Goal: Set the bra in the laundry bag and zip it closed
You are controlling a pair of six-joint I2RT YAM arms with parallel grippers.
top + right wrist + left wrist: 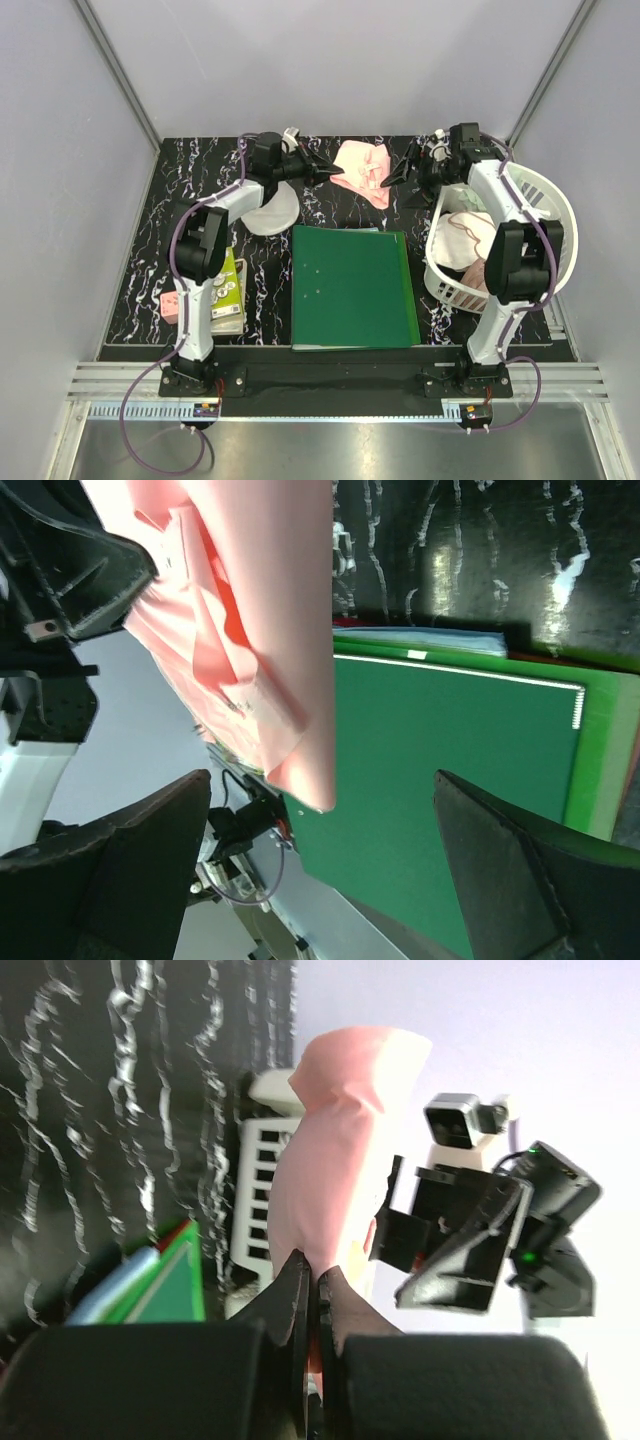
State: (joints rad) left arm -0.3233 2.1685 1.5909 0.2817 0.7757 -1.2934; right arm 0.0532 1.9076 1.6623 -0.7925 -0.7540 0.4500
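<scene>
While my left gripper (328, 174) pinches one edge of the pink bra (362, 172), jaws pressed together on the cloth, my right gripper (400, 172) faces it from the other side, jaws spread wide. The white mesh laundry bag (272, 210) lies on the black table (140, 260) beneath my left arm, apart from the bra.

- No word, number or brand can be read in any view.
- The yellow-green booklet (228, 290) lies nearer to me than the left gripper (337, 176) and its jaws. Its cover bears dark print too small to make out.
- The bra (240, 630) hangs just beyond the wide-apart jaws of the right gripper (330, 880). It shows a few tiny specks, which are not legible.
</scene>
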